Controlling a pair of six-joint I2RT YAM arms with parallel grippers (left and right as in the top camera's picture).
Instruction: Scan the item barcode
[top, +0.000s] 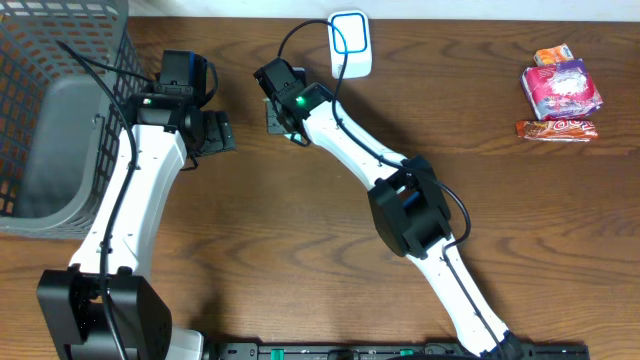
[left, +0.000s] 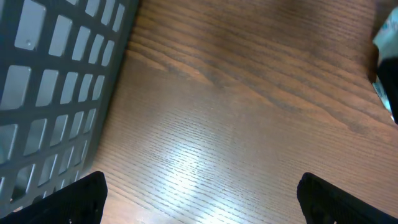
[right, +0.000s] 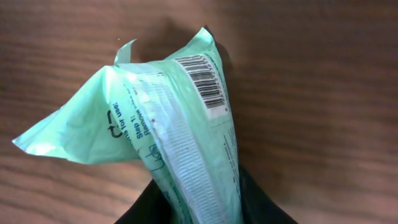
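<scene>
In the right wrist view a pale green packet (right: 161, 124) is pinched between my right gripper's (right: 202, 202) black fingers, which are shut on its lower end. It stands up from the jaws, crumpled, with its barcode (right: 205, 81) facing the camera near the top. Seen from overhead, the right gripper (top: 274, 112) hovers over the back of the table, left of a white scanner (top: 350, 45). The packet itself barely shows from above. My left gripper (left: 199, 205) is wide open over bare wood, holding nothing; overhead it is the left gripper (top: 214, 131) beside the basket.
A grey mesh basket (top: 50, 120) fills the back left corner, and its wall (left: 56, 74) shows close by in the left wrist view. At the far right lie a purple snack pack (top: 563, 88), a red bar (top: 555, 129) and an orange packet (top: 553, 55).
</scene>
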